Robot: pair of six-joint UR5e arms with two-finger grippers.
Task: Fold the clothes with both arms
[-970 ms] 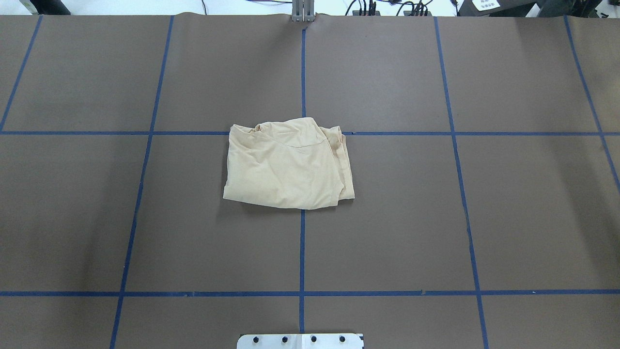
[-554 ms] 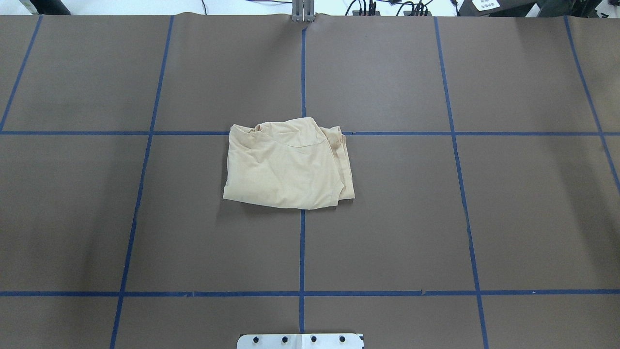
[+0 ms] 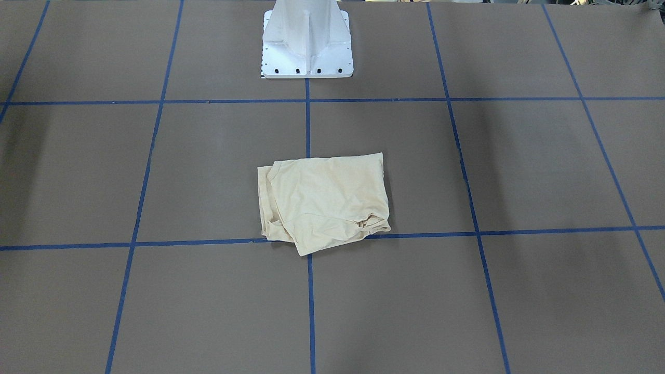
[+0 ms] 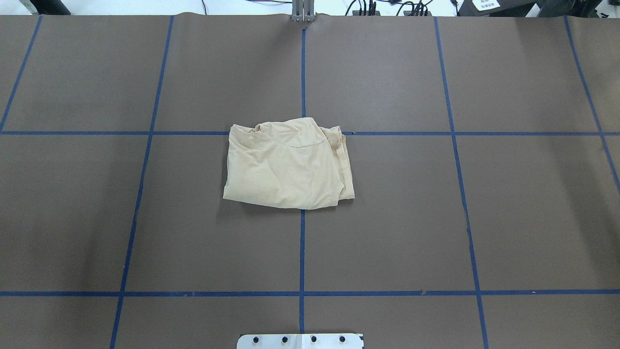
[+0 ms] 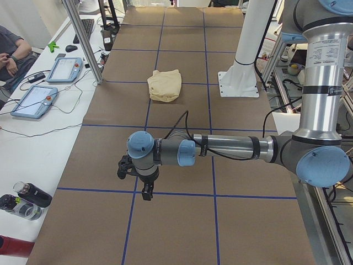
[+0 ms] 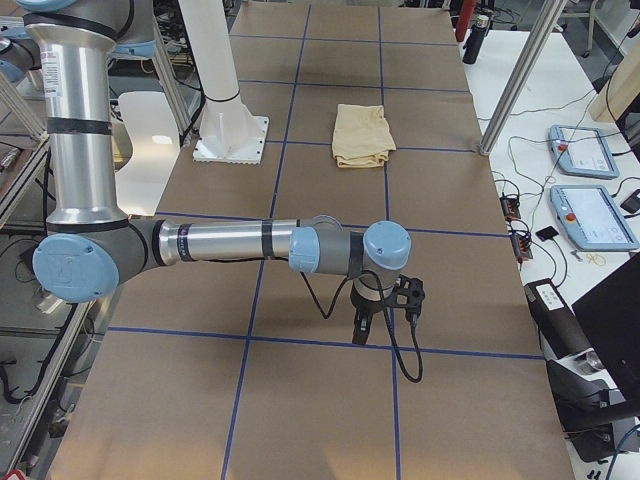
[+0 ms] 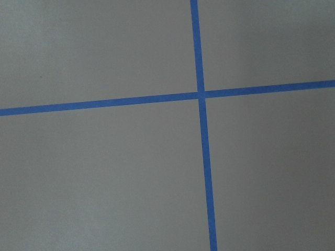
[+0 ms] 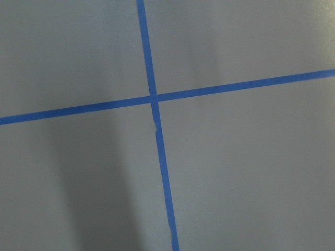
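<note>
Lying folded into a rumpled rectangle at the centre of the brown paper-covered table (image 4: pixel 411 218) was item one, a pale cream-yellow thin T-shirt (image 4: pixel 288 165). It sat across a crossing of the blue tape grid lines (image 4: pixel 387 293), in front of the white metal pedestal base (image 3: pixel 307 47).

Item two, the left black two-finger gripper (image 5: pixel 146 193), pointed down near the table's left end, well apart from the shirt. I could not tell how its fingers stood.

Item three, the right black two-finger gripper (image 6: pixel 358 330), pointed down near the right end, and again I could not tell.

My wrist cameras showed only tape crossings.
</note>
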